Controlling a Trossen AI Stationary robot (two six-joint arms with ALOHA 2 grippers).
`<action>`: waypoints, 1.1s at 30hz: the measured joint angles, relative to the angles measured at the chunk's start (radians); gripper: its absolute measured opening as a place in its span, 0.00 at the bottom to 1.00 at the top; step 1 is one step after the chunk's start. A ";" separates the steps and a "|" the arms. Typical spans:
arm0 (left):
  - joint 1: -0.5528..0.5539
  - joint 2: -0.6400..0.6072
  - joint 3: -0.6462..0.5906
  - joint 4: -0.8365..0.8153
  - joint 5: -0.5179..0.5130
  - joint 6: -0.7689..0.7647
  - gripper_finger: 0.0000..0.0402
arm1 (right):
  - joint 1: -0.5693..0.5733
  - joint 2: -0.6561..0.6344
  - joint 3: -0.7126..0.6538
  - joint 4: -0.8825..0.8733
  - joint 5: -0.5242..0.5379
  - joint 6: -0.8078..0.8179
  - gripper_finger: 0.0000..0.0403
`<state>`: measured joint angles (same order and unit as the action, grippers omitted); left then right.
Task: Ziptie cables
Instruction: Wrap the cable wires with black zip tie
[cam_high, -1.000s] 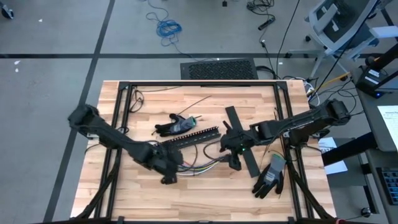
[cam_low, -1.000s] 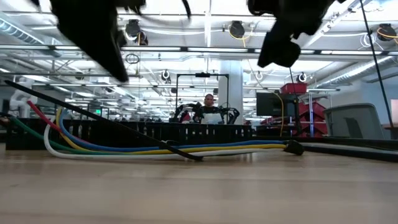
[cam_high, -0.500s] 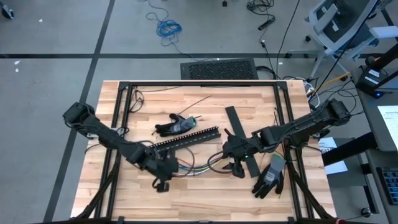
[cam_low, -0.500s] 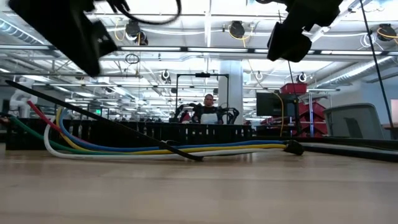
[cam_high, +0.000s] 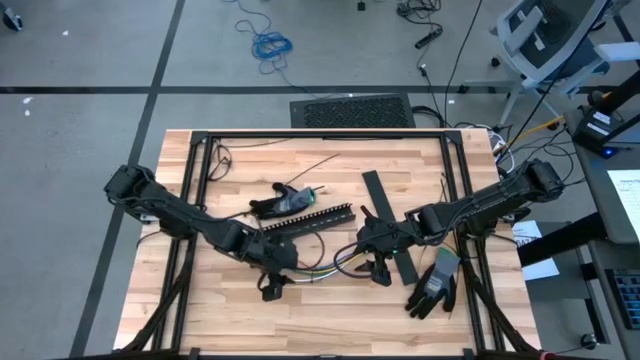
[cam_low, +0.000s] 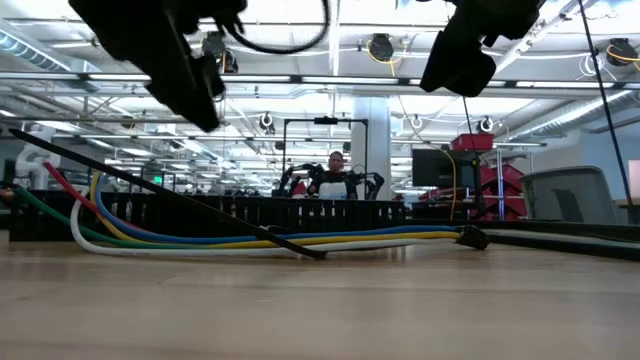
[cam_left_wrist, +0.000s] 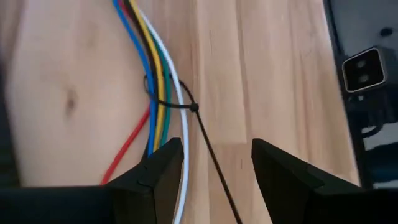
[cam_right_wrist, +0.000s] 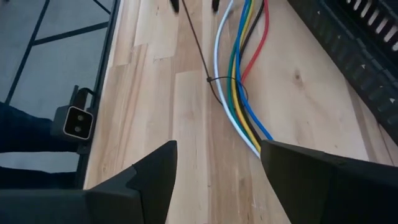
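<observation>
The left gripper (cam_high: 271, 287) hovers over the wooden table (cam_high: 320, 325) with its two fingers (cam_left_wrist: 163, 167) apart and nothing between them. In its wrist view the cables (cam_left_wrist: 155, 74) lie on the wood just ahead of the fingertips, and a thin black ziptie (cam_left_wrist: 186, 106) is looped around them, with its long tail running back between the two open fingers. The right gripper (cam_high: 379, 268) also stands open and holds nothing; it hangs above the table on the other side of the bundle, and the cables and the ziptie loop lie in front of its fingers, apart from them. In the high view the cables lie between the two grippers, just beside the black slotted duct (cam_high: 305, 218). In the low view they rest flat on the table, below both arms.
</observation>
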<state>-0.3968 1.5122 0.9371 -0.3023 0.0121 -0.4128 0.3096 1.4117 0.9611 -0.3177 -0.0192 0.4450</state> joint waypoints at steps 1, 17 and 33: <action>0.003 0.019 0.000 0.006 0.014 0.001 0.48 | 0.000 0.001 0.000 -0.001 0.002 0.001 0.55; 0.006 0.156 0.026 0.024 0.064 -0.023 0.48 | 0.000 0.002 0.000 -0.010 0.023 0.038 0.55; -0.005 0.237 0.027 0.024 0.028 -0.052 0.38 | 0.000 0.002 0.000 -0.009 0.023 0.034 0.55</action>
<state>-0.4019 1.7493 0.9645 -0.2787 0.0401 -0.4647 0.3096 1.4139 0.9610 -0.3271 0.0034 0.4786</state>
